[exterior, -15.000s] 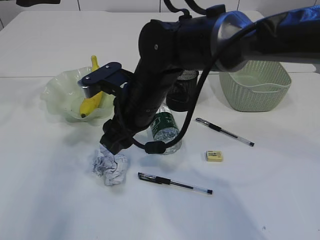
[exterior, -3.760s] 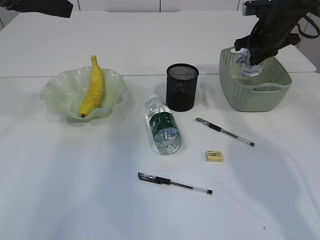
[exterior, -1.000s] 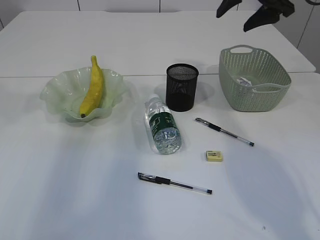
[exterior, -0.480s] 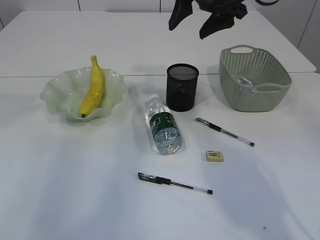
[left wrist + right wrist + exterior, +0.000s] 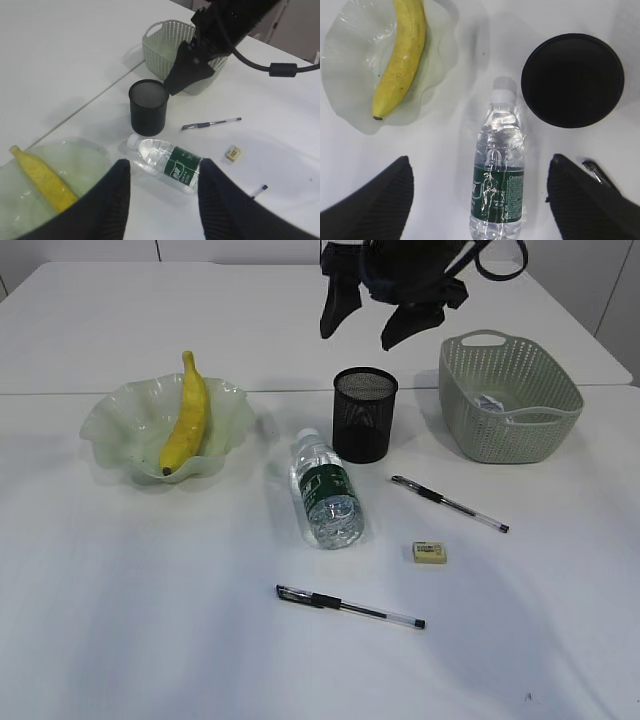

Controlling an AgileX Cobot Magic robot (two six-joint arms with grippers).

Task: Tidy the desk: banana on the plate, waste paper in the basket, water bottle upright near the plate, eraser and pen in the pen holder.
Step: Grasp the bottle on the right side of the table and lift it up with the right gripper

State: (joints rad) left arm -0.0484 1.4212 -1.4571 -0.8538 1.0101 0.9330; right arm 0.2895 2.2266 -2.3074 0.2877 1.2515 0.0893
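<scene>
While the right gripper [image 5: 365, 325] hangs wide apart and empty high above the holder [image 5: 365, 413], the bottle [image 5: 498, 182] lies on its side straight below, between plate [image 5: 110, 420] and holder. Being round, it may roll from an off-centre pinch. The left gripper [image 5: 161, 200], half apart, holds nothing.

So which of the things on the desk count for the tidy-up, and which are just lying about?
Job: banana on plate, water bottle, pen holder, two pens, eraser, basket holding the waste paper.
Lying about: nothing else in view.
</scene>
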